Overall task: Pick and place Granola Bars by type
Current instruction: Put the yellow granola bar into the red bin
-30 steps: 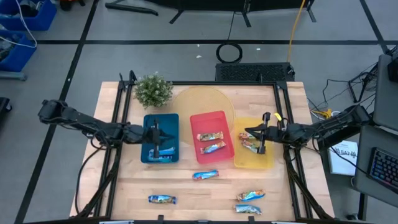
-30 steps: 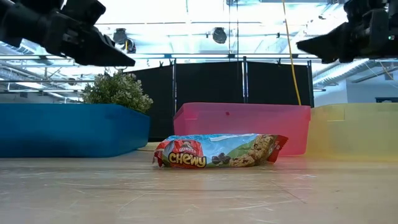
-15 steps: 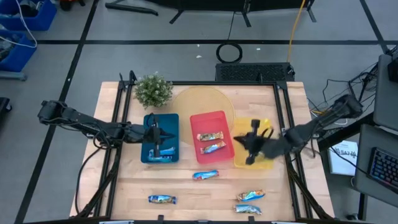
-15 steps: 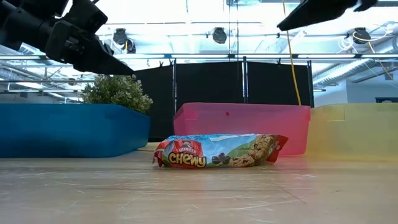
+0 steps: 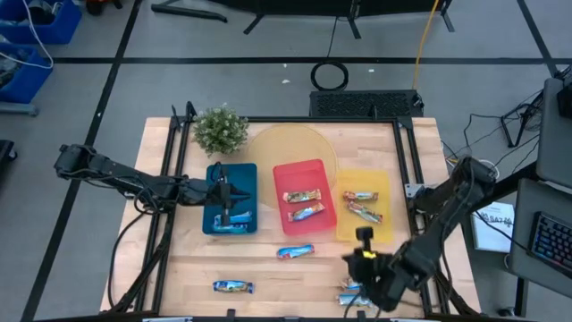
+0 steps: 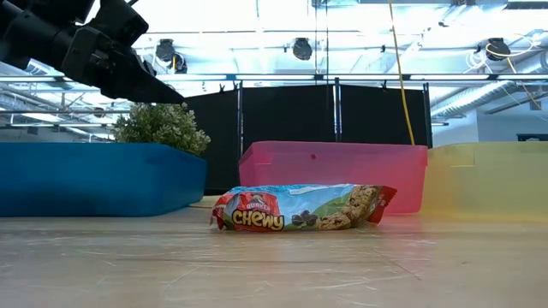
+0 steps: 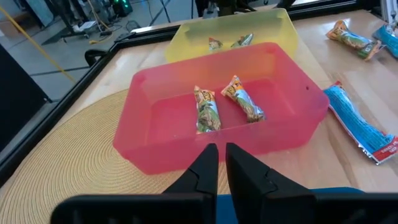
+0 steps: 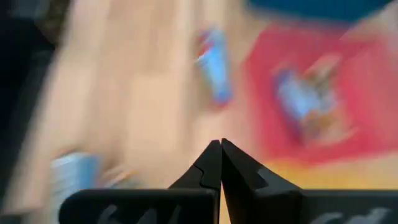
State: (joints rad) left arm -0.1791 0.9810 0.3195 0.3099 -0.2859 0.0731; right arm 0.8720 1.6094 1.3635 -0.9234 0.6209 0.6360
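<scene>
The Granola Bars [image 5: 295, 251] are being sorted by wrapper type: two lie in the blue tray [image 5: 214, 221], two each in the red tray [image 5: 323, 169] and yellow tray [image 5: 386, 182], and four remain loose along the table's [image 5: 268, 273] near edge. The left gripper [image 5: 223, 194] hangs over the blue tray, fingers parted only a crack and holding nothing. The right gripper [image 5: 365, 259], shut and empty, is near the two loose bars at the near right, probably to fetch one.

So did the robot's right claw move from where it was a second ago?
Yes. The right gripper was over the yellow tray; now it has swung toward the table's near edge, above the loose granola bars there, jaws shut.
</scene>
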